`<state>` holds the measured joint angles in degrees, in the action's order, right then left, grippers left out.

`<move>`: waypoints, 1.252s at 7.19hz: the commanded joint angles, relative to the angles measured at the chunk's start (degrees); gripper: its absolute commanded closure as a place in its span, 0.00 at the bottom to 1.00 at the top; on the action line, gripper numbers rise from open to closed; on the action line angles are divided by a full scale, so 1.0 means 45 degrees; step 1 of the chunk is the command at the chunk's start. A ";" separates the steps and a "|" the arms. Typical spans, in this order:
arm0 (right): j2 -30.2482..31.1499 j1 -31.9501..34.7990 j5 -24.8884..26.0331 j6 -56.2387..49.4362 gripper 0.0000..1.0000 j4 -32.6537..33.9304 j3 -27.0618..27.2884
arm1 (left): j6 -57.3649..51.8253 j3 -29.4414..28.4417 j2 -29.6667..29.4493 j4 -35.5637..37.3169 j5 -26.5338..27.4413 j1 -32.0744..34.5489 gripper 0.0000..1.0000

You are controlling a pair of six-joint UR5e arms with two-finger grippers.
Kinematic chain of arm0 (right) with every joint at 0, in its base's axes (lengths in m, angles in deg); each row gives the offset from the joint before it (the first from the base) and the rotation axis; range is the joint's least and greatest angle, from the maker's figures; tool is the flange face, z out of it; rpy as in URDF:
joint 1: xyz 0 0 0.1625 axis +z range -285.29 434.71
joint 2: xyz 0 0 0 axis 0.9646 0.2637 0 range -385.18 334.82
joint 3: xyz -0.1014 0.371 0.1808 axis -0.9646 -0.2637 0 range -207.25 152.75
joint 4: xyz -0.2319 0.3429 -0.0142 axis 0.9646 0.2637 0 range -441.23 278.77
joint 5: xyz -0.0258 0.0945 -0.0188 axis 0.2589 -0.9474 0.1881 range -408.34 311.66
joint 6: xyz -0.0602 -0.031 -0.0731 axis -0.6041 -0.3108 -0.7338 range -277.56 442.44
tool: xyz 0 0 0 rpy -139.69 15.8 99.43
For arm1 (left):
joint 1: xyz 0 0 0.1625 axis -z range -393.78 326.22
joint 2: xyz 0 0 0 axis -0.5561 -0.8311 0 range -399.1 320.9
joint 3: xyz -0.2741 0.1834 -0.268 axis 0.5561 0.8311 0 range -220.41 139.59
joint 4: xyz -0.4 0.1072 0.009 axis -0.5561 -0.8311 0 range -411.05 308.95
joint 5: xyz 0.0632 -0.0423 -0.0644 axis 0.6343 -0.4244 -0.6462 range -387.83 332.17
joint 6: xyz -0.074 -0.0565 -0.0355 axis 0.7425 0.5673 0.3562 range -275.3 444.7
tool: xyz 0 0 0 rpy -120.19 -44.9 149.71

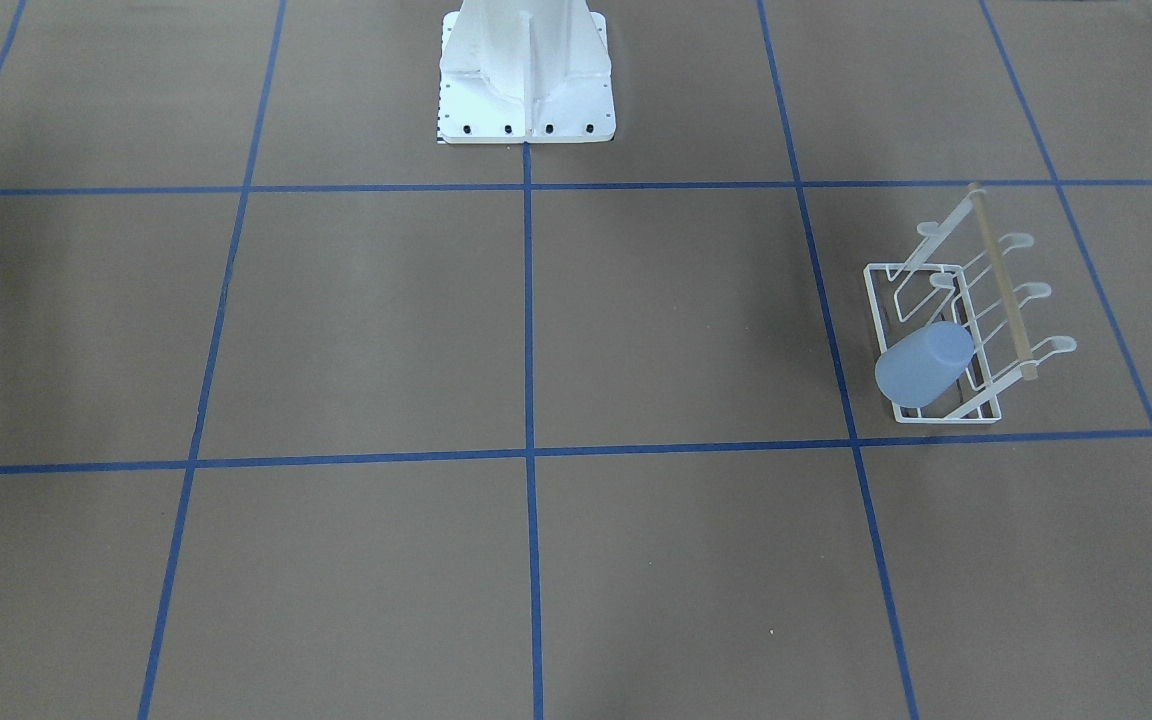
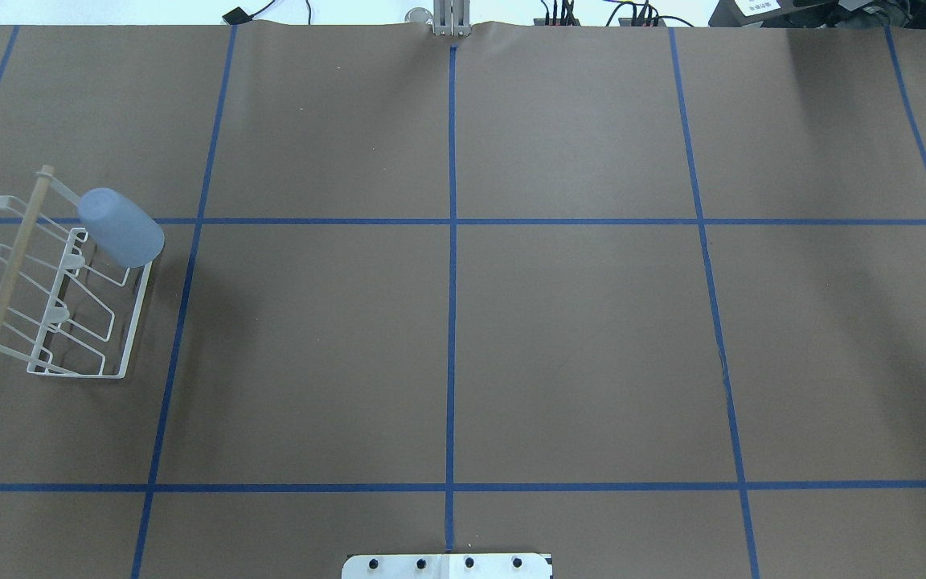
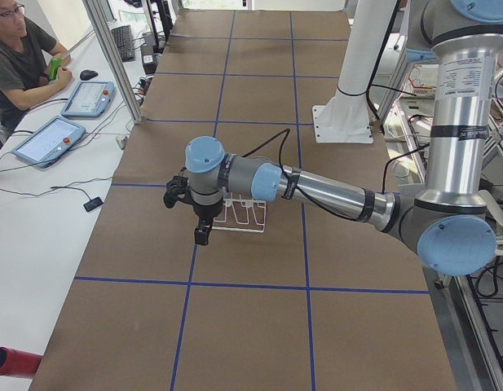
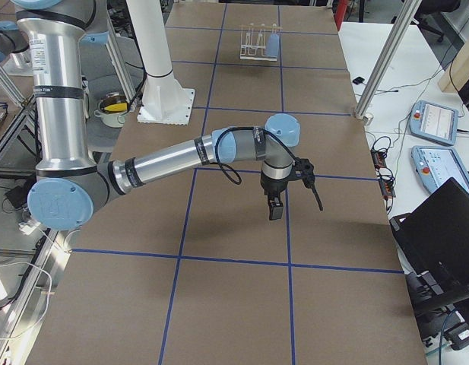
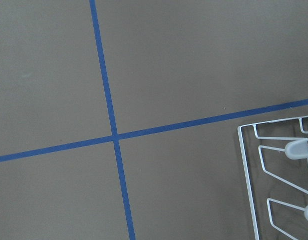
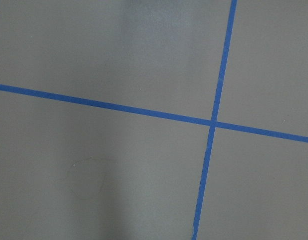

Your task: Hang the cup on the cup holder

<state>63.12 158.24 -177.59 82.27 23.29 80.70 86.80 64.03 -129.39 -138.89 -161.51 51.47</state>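
One cup [image 2: 120, 227] sits mouth-down and tilted on an end prong of the cup holder [image 2: 135, 322], toward the surface's [image 2: 575, 346] left end. Nearby hangs the left claw [image 3: 201, 235] — a low swing could clip the wire and jolt the cup off. Whether either claw is clenched or released, I cannot tell.

surface: brown desk [image 5: 193, 60] | markings: two blue tape lines [image 5: 114, 138] crossing | object: corner of white wire cup holder [image 5: 242, 165], base frame on the desk, just beside one tape line, not touching | detail: two rounded flat prong tips [image 5: 297, 149] within the frame's outline, one cut off by the view's border
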 commanded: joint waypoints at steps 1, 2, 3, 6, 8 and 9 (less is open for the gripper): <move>0.0026 0.0012 -0.0009 -0.0039 0.00 0.0601 0.0248 | -0.0058 -0.0392 0.0045 -0.0049 0.0001 -0.0020 0.01; -0.0012 -0.0008 -0.0009 -0.0039 0.00 0.0816 0.0269 | -0.0078 -0.0453 0.0045 -0.0050 0.0000 -0.0039 0.01; 0.0007 -0.0008 -0.0009 -0.0039 0.00 0.0837 0.0250 | -0.0117 -0.0589 0.0045 -0.0069 0.0000 -0.0039 0.01; -0.0149 -0.0144 -0.0009 -0.0039 0.00 0.0837 0.0231 | -0.0079 -0.0669 0.0162 -0.0089 0.0000 -0.0039 0.01; -0.0208 -0.0359 0.0010 -0.0020 0.00 0.0837 0.0133 | -0.0097 -0.0533 0.0162 -0.0089 -0.0058 -0.0020 0.01; -0.0208 -0.0379 0.0010 -0.0020 0.00 0.0818 0.0075 | -0.0098 -0.0165 0.0201 -0.0069 -0.0058 0.0038 0.01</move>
<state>62.23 156.80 -177.55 82.17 27.04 81.31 86.39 61.87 -128.60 -139.27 -161.70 51.42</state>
